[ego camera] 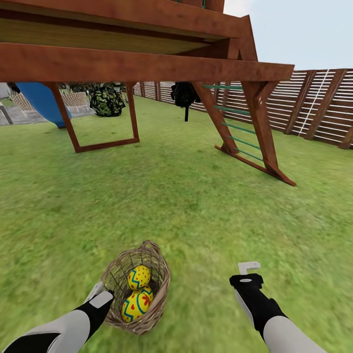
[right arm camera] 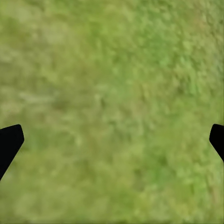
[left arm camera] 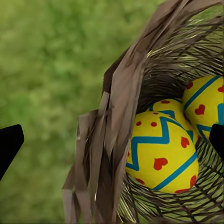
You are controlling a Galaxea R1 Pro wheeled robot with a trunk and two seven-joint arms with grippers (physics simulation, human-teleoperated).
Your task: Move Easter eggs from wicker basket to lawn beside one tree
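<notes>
The left gripper [ego camera: 99, 290] hovers at the near-left rim of the wicker basket [ego camera: 159, 274], which stands on the lawn [ego camera: 196, 206]. In the left wrist view its black fingertips [left arm camera: 9, 142] sit wide apart, holding nothing, and the basket's woven wall [left arm camera: 116, 130] lies between them. Three Easter eggs [left arm camera: 161, 151] rest inside the basket, one partly hidden behind the nearest, toward the far fingertip and not touched by either. To the right, well apart from the basket, the right gripper [ego camera: 249, 267] hangs over bare grass, its jaws spread wide and empty.
</notes>
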